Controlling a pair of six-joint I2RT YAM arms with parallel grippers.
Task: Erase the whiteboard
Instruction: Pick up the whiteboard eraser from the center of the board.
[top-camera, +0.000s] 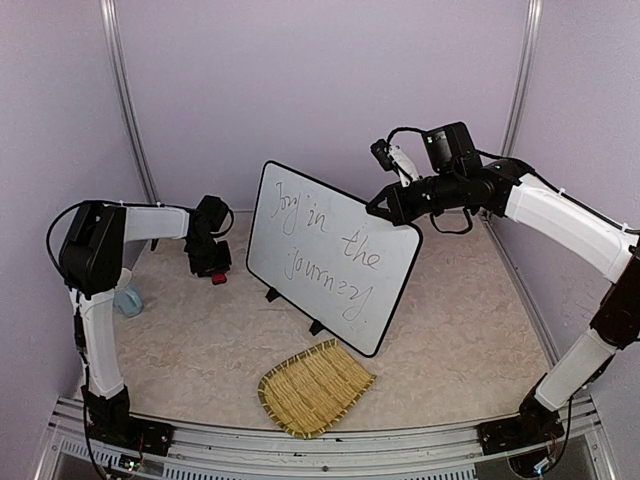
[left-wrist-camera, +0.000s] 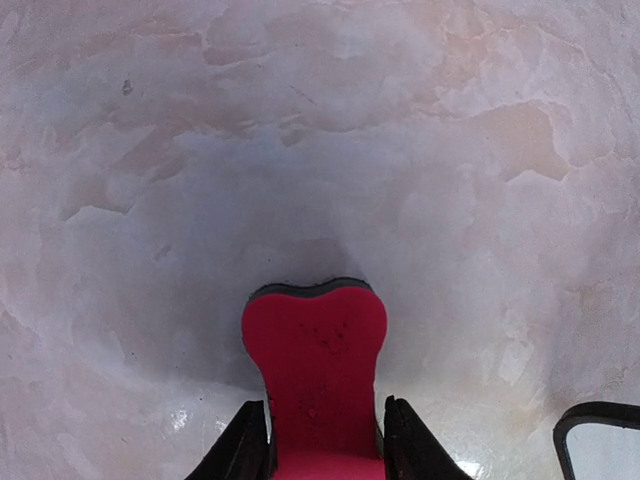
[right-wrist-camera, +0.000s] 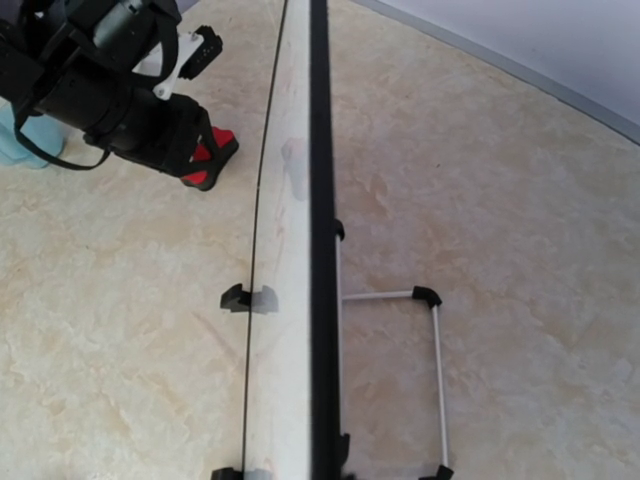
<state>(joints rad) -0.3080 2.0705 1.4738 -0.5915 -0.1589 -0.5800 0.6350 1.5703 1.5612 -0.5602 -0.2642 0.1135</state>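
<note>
The whiteboard (top-camera: 330, 255) stands tilted on the table's middle, with dark handwriting on its face. At its upper right rim is my right gripper (top-camera: 383, 207), shut on the edge. The right wrist view looks straight down along that black rim (right-wrist-camera: 322, 200), and its own fingers stay out of frame. To the left of the board my left gripper (top-camera: 214, 272) points down at the table, part open around a red eraser (left-wrist-camera: 315, 360) with a dark felt layer. The eraser (right-wrist-camera: 207, 160) lies on the tabletop, apart from the board.
A woven straw mat (top-camera: 315, 388) lies in front of the board near the table's front edge. A light blue object (top-camera: 128, 300) sits at the far left. A white wire stand (right-wrist-camera: 437, 380) props the board from behind. Purple walls close in the table.
</note>
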